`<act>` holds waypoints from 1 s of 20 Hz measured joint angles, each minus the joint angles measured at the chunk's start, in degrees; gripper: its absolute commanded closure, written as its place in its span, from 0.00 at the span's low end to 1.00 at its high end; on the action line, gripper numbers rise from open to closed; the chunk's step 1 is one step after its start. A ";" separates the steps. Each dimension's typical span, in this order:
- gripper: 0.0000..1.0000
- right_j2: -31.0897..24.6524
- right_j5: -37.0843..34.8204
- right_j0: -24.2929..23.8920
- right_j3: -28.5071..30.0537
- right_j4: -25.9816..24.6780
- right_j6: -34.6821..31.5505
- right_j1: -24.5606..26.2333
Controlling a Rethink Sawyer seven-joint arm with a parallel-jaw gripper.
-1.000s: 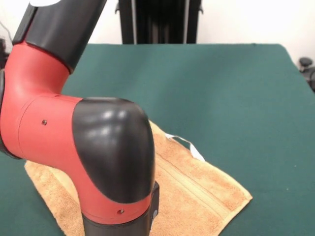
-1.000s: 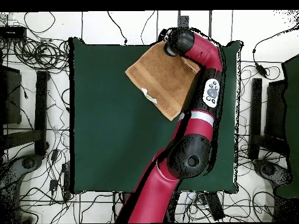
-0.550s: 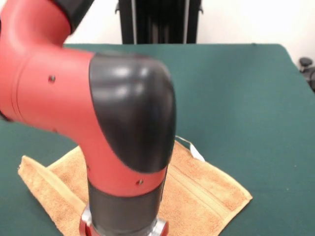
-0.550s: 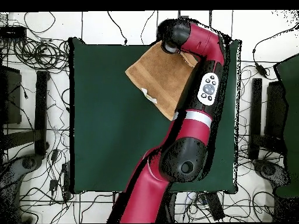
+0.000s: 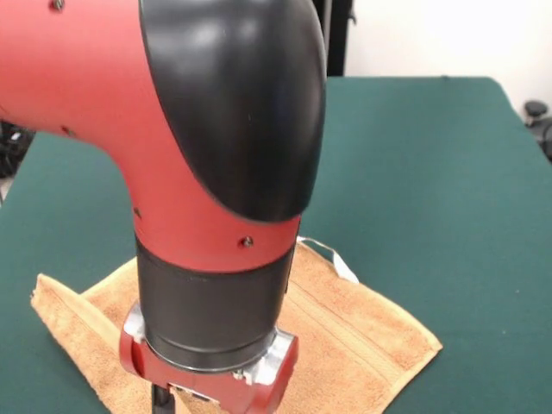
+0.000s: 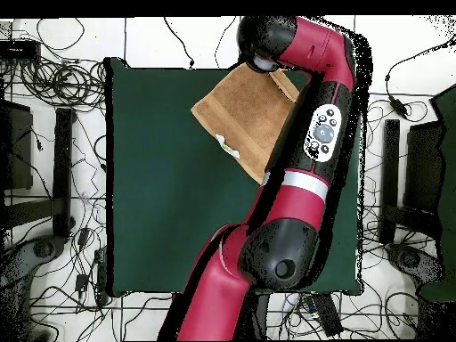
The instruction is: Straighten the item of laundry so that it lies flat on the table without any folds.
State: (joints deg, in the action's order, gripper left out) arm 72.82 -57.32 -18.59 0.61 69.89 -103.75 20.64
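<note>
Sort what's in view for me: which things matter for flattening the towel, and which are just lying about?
Part of the job:
towel
table
arm, wrist over the towel; gripper not readable

Just lying about:
cables on the floor
black stands beside the table

The table (image 6: 160,196) has a dark green cloth-like top, and in the overhead view it fills the middle of the picture. Directly on it lies one orange-tan towel (image 6: 245,111), spread out toward one o'clock of the tabletop, turned cornerwise to the table's edges. A small white loop tag (image 5: 338,259) sits on one edge of the towel, resting on the green.
</note>
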 measured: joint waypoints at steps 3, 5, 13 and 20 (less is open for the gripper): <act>0.00 -2.03 -0.01 0.41 0.51 -1.70 0.00 -0.47; 0.00 -3.02 -0.01 0.61 0.93 -2.57 0.00 -0.52; 0.00 -6.34 -0.65 1.41 2.91 -5.30 0.00 -0.57; 0.00 -7.83 -8.16 1.85 4.92 -5.45 0.00 -0.50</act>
State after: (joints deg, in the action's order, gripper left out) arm 64.99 -65.48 -16.75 5.53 64.44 -103.75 20.13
